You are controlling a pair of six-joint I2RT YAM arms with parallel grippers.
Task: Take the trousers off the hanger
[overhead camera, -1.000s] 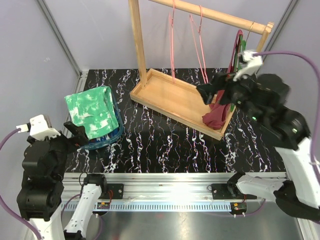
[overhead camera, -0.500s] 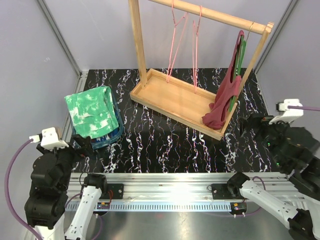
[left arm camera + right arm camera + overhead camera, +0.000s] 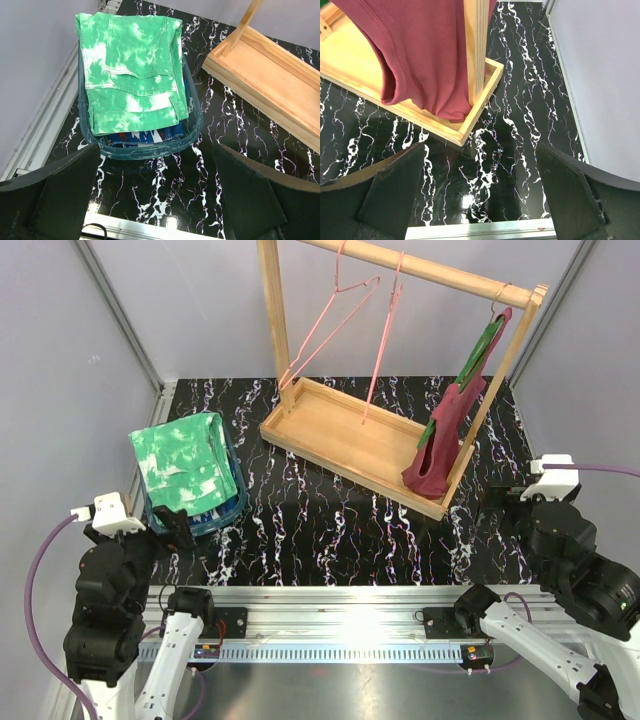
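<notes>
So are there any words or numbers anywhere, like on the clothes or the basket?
None can be read.
Green trousers: white blotches only, no writing.
Basket, maroon garment, rack: no writing shows.
Tags at the arm bases: too small to read.

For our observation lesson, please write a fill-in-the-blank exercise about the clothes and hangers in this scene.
The green trousers lie folded on top in the ____.
The maroon garment hangs on a ____ hanger.
____ pink hangers hang bare on the rail.
The left end effector and the right end effector are both ____.
Missing words: basket, green, two, open.
</notes>
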